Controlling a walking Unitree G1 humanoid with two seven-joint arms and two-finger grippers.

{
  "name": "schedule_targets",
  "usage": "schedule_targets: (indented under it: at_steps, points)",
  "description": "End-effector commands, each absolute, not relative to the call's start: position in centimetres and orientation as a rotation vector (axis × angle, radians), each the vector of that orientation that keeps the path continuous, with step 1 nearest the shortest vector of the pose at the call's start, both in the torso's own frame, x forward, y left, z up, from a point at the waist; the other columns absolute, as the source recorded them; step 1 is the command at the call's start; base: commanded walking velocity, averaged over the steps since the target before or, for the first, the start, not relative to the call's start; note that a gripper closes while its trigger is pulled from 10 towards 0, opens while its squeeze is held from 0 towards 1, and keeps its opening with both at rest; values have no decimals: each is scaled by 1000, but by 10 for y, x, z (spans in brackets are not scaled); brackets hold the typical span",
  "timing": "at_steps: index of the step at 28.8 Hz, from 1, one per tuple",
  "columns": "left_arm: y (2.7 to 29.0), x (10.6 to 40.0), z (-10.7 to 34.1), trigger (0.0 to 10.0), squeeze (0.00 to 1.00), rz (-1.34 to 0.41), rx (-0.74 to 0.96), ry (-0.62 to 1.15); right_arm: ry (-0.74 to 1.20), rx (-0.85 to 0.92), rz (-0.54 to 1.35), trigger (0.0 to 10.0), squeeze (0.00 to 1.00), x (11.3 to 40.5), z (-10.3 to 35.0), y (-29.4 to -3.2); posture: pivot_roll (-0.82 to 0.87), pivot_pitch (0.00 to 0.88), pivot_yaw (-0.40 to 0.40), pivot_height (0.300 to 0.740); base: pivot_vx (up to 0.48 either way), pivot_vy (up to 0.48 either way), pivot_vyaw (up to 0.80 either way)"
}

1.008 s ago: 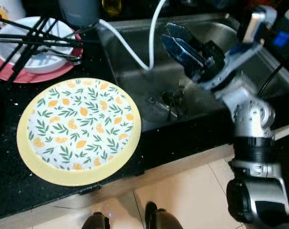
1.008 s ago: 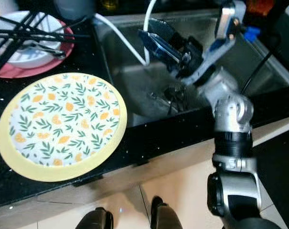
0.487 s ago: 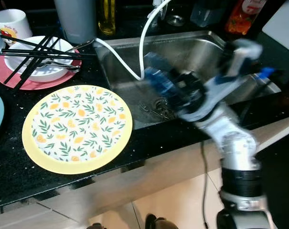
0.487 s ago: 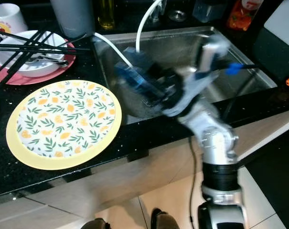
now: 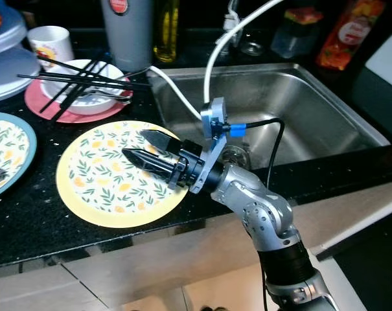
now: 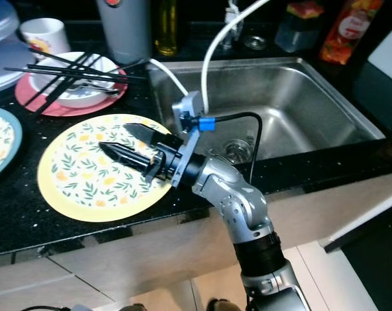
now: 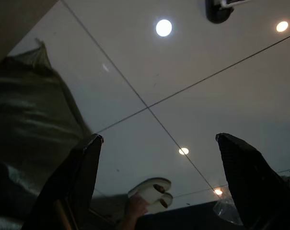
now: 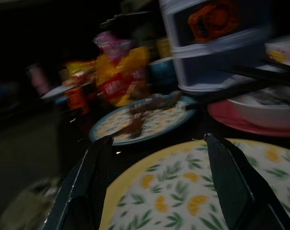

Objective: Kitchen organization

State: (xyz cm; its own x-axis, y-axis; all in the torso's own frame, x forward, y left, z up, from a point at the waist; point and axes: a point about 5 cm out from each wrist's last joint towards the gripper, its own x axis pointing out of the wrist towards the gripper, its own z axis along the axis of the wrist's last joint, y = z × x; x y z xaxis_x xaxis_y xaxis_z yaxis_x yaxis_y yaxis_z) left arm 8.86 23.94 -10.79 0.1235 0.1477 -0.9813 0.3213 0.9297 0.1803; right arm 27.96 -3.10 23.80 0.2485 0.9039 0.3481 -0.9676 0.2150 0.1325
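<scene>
Reaching left from over the sink (image 5: 299,110), the right hand (image 5: 142,148) now hovers above the yellow-rimmed leaf-patterned plate (image 5: 98,194) at the bench's (image 5: 27,227) near edge, fingers apart and empty — seemingly lining up a grasp. The left hand (image 7: 159,182), also parted, hangs idle.

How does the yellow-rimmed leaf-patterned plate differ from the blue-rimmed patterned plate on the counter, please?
The yellow-rimmed leaf-patterned plate lies beside the steel sink; the blue-rimmed patterned plate sits farther left, cut off by the frame. The right gripper hovers over the yellow-rimmed one, fingers apart; a dark object rests on the blue-rimmed one. Both lie flat with similar leafy prints.
</scene>
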Motion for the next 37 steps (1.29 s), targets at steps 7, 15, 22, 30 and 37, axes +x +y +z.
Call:
schedule_targets:
  at_steps: [7, 15, 22, 30, 37]
  points:
    - [220, 84, -113, 10000, 0, -208, 393, 1460, -241, 99, 1560, 10000, 0, 254, 246, -61, 107, 80, -58, 740, 0, 0, 0]
    - [213, 88, -114, 10000, 0, -231, 391, 1453, -96, -373, 1527, 10000, 0, 257, 238, -84, 103, 75, -61, 740, 0, 0, 0]
    - [211, 90, -114, 10000, 0, -239, 398, 1445, -78, -532, 1393, 10000, 0, 269, 239, -90, 96, 71, -59, 740, 0, 0, 0]
    - [212, 91, -113, 10000, 0, -242, 403, 1442, -65, -580, 1350, 10000, 0, 272, 241, -99, 92, 68, -60, 740, 0, 0, 0]
    - [211, 92, -113, 10000, 0, -245, 403, 1440, 41, -786, 1291, 10000, 0, 280, 231, -111, 88, 69, -72, 740, 0, 0, 0]
